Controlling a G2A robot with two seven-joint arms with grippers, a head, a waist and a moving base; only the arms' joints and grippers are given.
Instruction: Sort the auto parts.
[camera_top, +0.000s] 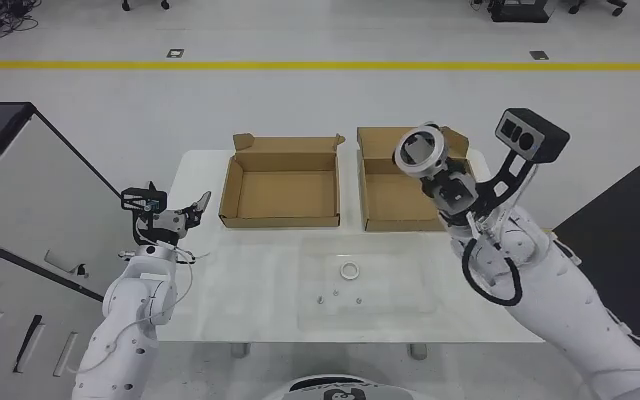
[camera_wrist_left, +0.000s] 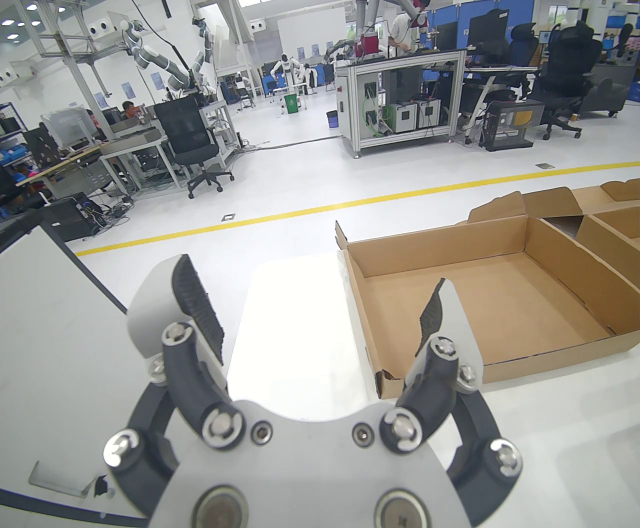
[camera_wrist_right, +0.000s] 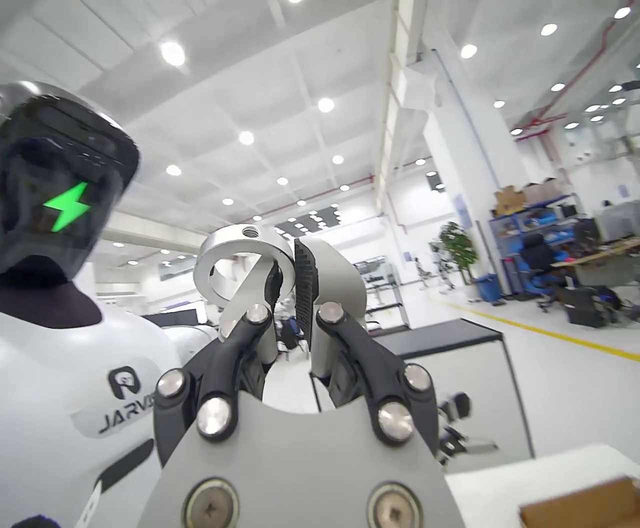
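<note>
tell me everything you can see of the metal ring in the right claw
The metal ring is a thick, shiny silver collar with a wide bore and one threaded hole in its outer wall. The right claw pinches its rim, one finger through the bore, holding it in the air above the right cardboard box.

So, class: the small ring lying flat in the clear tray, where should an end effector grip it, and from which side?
Probably from straight above, pinching the small ring across its rim: it lies flat, hole upward, and the tray walls hinder a sideways approach.
</note>
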